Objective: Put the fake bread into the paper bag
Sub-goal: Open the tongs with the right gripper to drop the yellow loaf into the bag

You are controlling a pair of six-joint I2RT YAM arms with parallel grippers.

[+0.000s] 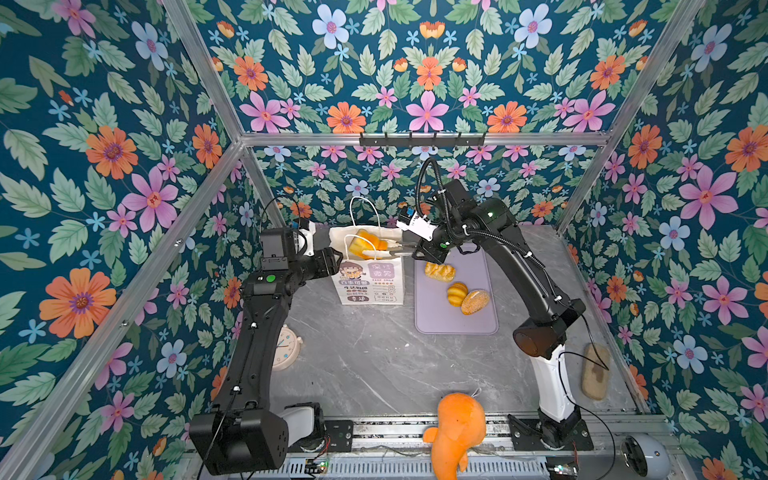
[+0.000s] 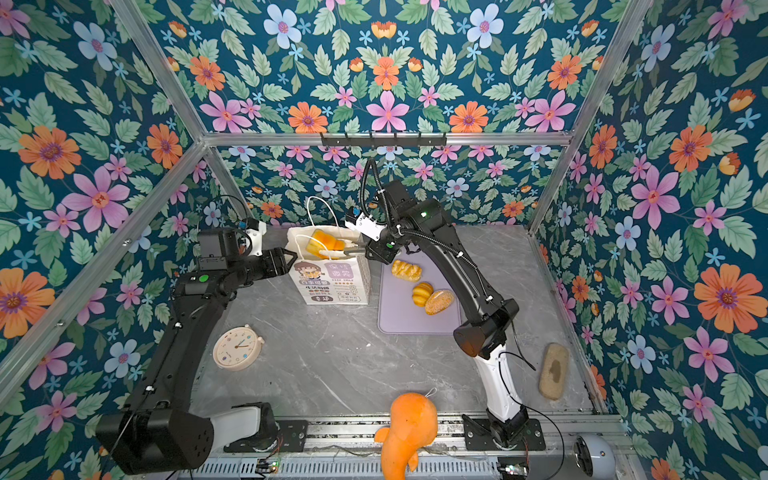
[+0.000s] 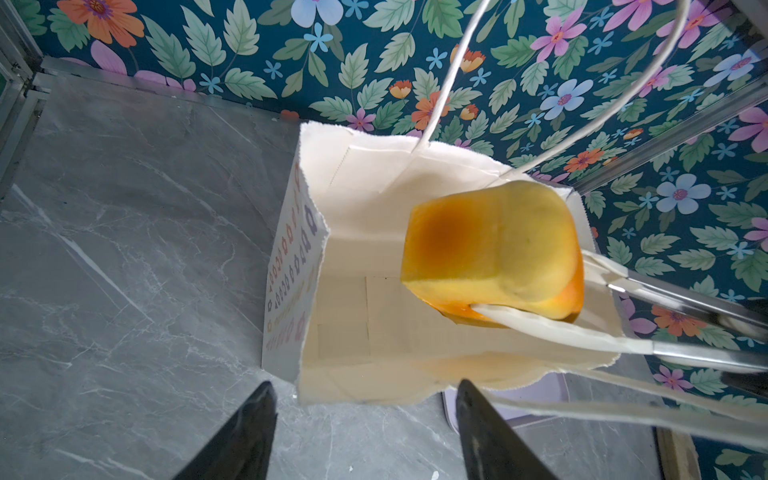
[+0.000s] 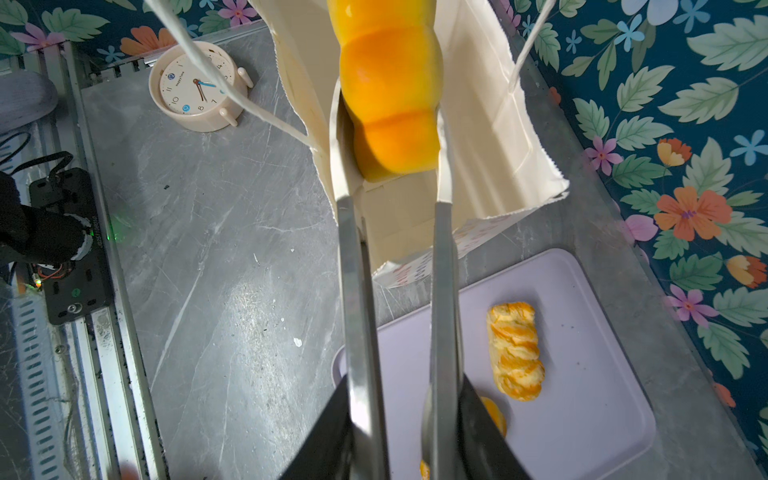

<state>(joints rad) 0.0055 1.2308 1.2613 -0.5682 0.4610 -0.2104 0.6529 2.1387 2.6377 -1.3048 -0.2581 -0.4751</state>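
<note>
The white paper bag (image 1: 368,282) (image 2: 332,282) stands upright at the back middle, mouth open. My right gripper (image 1: 422,249) (image 4: 405,380) is shut on metal tongs (image 4: 357,270) with white tips. The tongs pinch a blocky yellow loaf (image 1: 365,245) (image 3: 494,249) (image 4: 390,104) in the bag's mouth. A braided roll (image 1: 439,272) (image 4: 515,351), a round ridged bun (image 1: 456,293) and a seeded roll (image 1: 475,301) lie on a lilac board (image 1: 457,320). My left gripper (image 1: 334,257) (image 3: 365,384) is open at the bag's left rim, holding nothing.
A cream alarm clock (image 2: 237,348) lies front left, partly behind the left arm in a top view. An orange plush toy (image 1: 457,432) sits at the front edge. A tan oblong pad (image 1: 595,372) lies by the right wall. A hook rail (image 1: 422,139) runs along the back frame.
</note>
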